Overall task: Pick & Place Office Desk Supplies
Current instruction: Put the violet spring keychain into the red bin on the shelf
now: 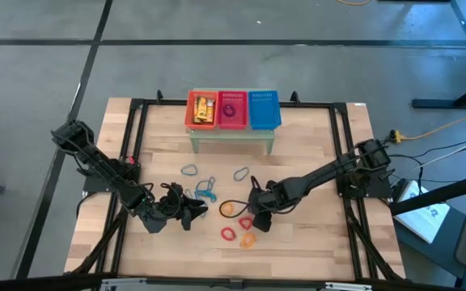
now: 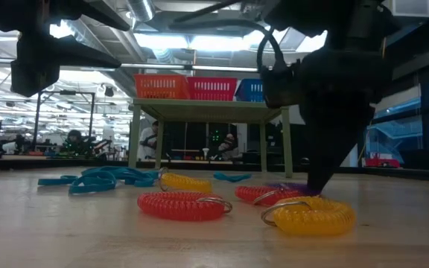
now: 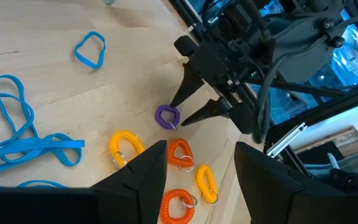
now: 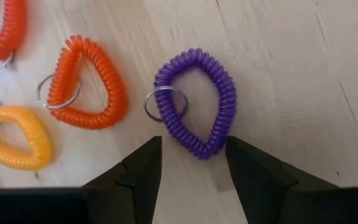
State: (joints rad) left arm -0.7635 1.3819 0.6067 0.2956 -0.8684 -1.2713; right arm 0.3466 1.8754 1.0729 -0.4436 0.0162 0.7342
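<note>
**Right jaws poised over the purple coil**

At the left, the left gripper (image 1: 186, 212) hangs well above the desk (image 1: 314, 234) with jaws parted, holding nothing, beside the tangled blue loops (image 1: 206, 191). Toward the middle, the purple coil (image 4: 199, 102) lies flat on the wood, an oval whose long axis runs away from the right gripper (image 4: 191, 163), its metal ring (image 4: 165, 103) off to one side. Those jaws stand spread just short of the coil, empty. Orange coils (image 4: 89, 84) lie beside it.
</note>
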